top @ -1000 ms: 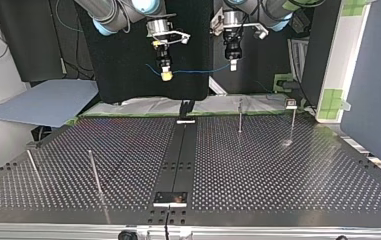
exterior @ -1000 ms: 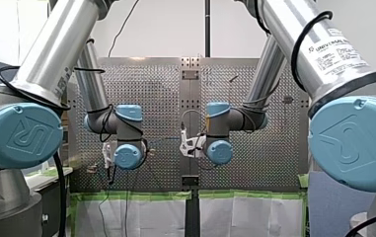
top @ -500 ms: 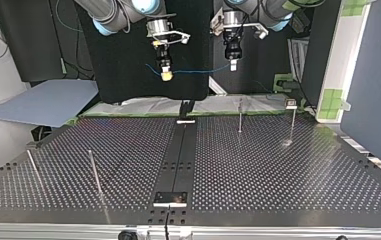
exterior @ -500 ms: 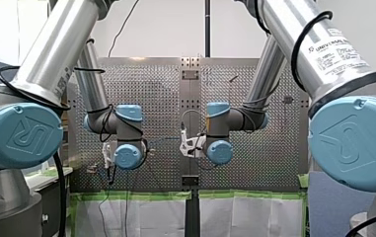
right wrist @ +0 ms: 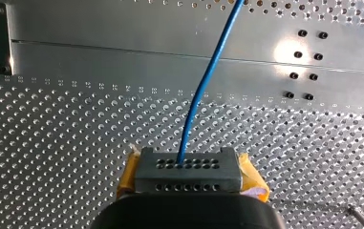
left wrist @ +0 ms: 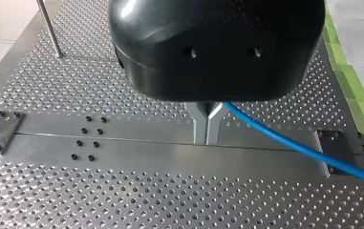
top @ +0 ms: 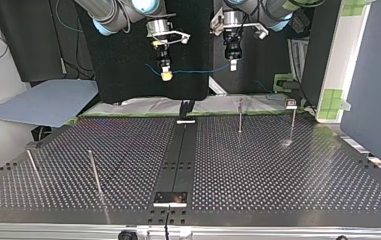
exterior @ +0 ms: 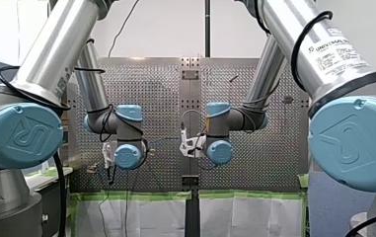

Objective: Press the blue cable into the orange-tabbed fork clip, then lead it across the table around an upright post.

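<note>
While the upright posts [top: 94, 172] stand on the near and far parts of the bench [top: 278, 170], my right gripper [top: 166, 75] and my left gripper [top: 233, 65] hang high over its far end. Both are clamped tight on the blue cable [top: 198, 71], which sags in the air between them.

My left pincer [left wrist: 207, 139] shows only its metal tips: the black housing [left wrist: 218, 47] swallows the rest, and the blue cable [left wrist: 294, 143] slips up behind it, its start out of sight, its other end cut by the picture's edge. A post [left wrist: 49, 28] loses its top the same way. On my right pincer [right wrist: 187, 164], a grey block [right wrist: 208, 179] masks the fingertips. Across the counter [top: 278, 170], the fitting [top: 291, 104] atop a thin post [top: 292, 125] is too tiny to read. Front view: wrist joints [exterior: 128, 156] cover most of both pincers.
</note>
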`<state>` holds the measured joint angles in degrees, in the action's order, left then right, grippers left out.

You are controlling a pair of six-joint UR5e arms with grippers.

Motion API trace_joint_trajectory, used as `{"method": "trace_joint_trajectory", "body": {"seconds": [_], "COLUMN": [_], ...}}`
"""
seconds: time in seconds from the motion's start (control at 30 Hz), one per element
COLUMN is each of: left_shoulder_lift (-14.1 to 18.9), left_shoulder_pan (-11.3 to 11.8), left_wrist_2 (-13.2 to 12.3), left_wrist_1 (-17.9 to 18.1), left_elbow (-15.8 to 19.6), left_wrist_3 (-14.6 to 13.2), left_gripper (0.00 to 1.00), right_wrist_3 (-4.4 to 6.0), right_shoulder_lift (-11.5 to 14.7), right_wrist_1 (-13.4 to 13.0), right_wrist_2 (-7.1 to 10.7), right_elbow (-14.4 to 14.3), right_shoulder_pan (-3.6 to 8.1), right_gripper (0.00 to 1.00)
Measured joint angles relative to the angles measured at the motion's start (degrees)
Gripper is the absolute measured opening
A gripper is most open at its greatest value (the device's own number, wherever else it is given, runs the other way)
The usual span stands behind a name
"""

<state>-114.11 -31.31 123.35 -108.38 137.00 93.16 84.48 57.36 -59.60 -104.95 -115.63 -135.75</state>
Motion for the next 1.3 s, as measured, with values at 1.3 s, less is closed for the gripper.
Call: {"method": "trace_joint_trajectory", "body": {"seconds": [1.3], "left_shoulder_lift": [-6.0], "left_shoulder_pan": [-1.1], "left_wrist_2": [0.2], "left_wrist_1": [-2.5], "left_elbow": [0.1], "left_wrist_3": [-0.1], "left_gripper": [0.0], "right_wrist_3": [-0.18], "right_shoulder_lift": [-9.3], "right_wrist_1": [1.9], "right_wrist_2": [-0.44], "right_elbow": [0.3], "right_shoulder_pan": [-0.09], "right_gripper": [0.0]}}
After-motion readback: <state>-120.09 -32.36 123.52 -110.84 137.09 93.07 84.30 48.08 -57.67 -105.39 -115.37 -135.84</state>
